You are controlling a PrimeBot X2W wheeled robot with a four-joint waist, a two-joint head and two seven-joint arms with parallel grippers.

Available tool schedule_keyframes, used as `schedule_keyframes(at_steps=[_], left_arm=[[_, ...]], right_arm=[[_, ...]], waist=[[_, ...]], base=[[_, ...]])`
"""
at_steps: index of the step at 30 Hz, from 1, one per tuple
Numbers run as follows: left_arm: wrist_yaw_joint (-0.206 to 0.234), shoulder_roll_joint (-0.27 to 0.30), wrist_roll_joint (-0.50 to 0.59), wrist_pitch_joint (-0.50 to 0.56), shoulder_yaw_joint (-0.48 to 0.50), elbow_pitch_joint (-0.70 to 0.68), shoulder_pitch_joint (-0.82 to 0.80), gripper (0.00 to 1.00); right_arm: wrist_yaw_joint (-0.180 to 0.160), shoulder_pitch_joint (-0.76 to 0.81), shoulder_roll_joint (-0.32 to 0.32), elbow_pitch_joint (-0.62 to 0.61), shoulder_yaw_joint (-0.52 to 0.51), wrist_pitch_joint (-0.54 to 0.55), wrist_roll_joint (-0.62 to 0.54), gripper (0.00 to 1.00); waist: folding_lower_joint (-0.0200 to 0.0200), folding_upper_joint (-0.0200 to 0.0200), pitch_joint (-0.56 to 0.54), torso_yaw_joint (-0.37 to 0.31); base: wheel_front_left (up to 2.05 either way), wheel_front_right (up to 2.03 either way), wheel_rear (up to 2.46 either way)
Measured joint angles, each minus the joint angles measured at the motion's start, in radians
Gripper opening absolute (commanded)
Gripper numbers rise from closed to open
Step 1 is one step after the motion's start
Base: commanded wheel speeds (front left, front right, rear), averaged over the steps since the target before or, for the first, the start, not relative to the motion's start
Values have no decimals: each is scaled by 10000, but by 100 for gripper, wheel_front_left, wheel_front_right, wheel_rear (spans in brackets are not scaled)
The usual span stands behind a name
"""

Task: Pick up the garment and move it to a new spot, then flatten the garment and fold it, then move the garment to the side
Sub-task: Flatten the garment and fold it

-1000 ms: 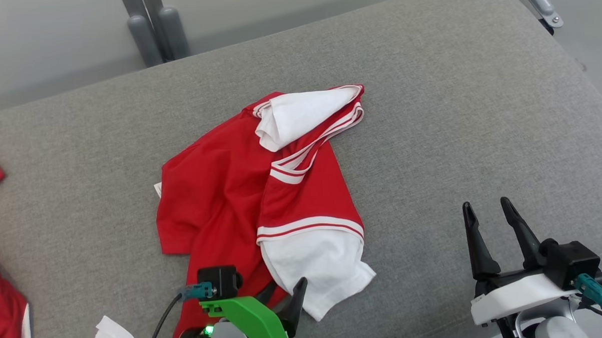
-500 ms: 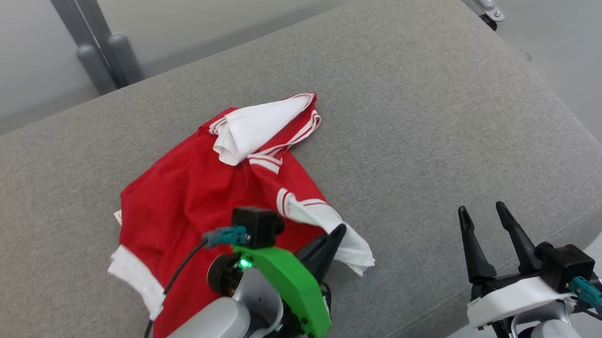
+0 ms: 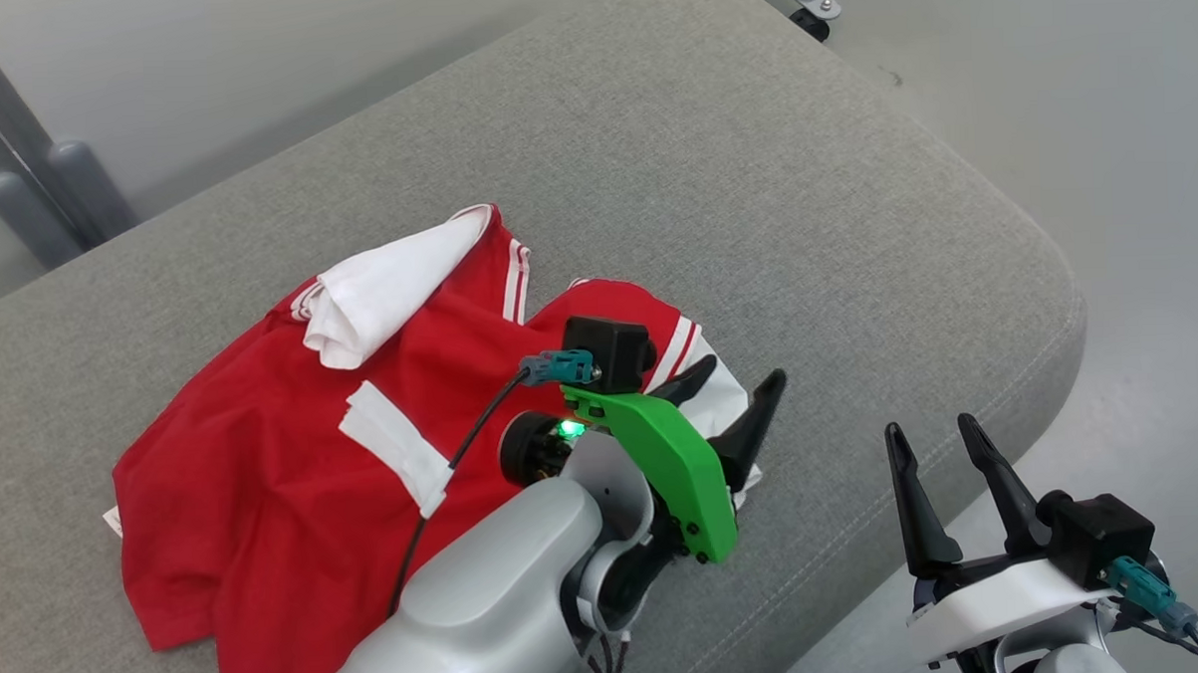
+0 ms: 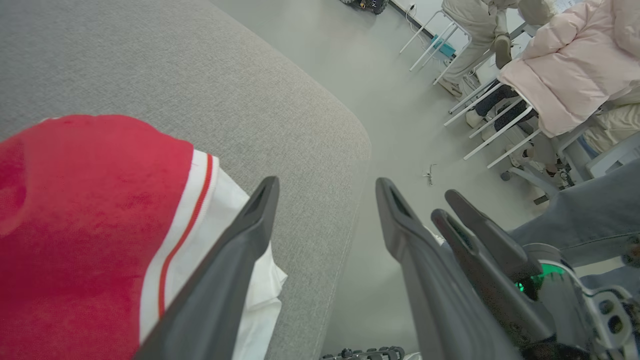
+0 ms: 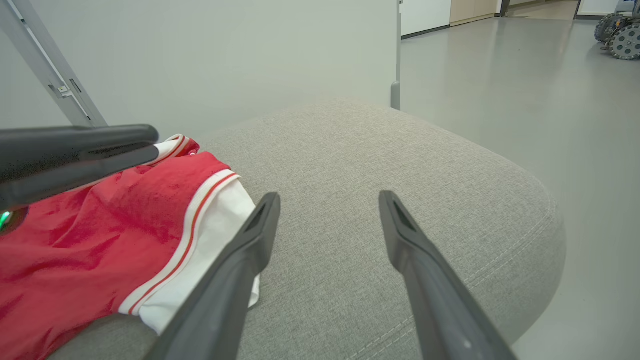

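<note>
Garment (image 3: 265, 468) — crumpled red, white-striped trim — white lining showing

Bare cushion (image 3: 803, 200) right of the garment (image 3: 295, 467) lies open; left gripper (image 3: 745, 371) overhangs its hem.

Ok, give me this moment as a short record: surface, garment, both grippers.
surface: grey cushion
garment: red jersey, crumpled, not folded, white inside showing in places
left gripper: open, over the garment's white-trimmed edge, nothing between the fingers; contact unclear
right gripper: open, empty, apart from the garment, near the cushion's edge
</note>
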Motion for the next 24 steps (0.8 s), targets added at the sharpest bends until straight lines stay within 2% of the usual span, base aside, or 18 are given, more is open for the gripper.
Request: schedule_keyframes(at_steps=[2, 7, 10, 13, 16, 18, 24], left_arm=[[-6, -79, -708, -510, -349, -265, -94, 100], [100, -71, -1143, -1492, -1093, -441, -634, 100], [226, -73, -1066, -2232, -1273, -430, -798, 100], [543, -40, -499, -2790, -1248, -217, -846, 100], [920, 345, 150, -3041, -828, -318, -633, 100], [1344, 752, 842, -3074, -54, -746, -113, 100], [2052, 1904, 2934, -3087, 1914, -2291, 2325, 100]], right_arm=[[0, 7, 44, 15, -2, 0, 0, 100], [0, -8, 54, -6, -65, 0, -31, 100], [0, -27, -88, -213, -249, 0, -136, 100], [0, -81, -288, -493, -414, 0, -307, 100], [0, -112, -539, -796, -570, 0, -483, 100], [0, -124, -713, -1014, -673, 0, -593, 100], [0, -46, -1062, -1461, -848, 0, -756, 100]], waist=[[0, 0, 8, -116], [0, 0, -18, 6], [0, 0, -33, 293], [0, 0, -50, 730], [0, 0, -105, 1267], [0, 0, -159, 1681], [0, 0, -408, 2902]], base=[[0, 0, 0], [0, 0, 0], [0, 0, 0], [0, 0, 0], [0, 0, 0], [0, 0, 0], [0, 0, 0]])
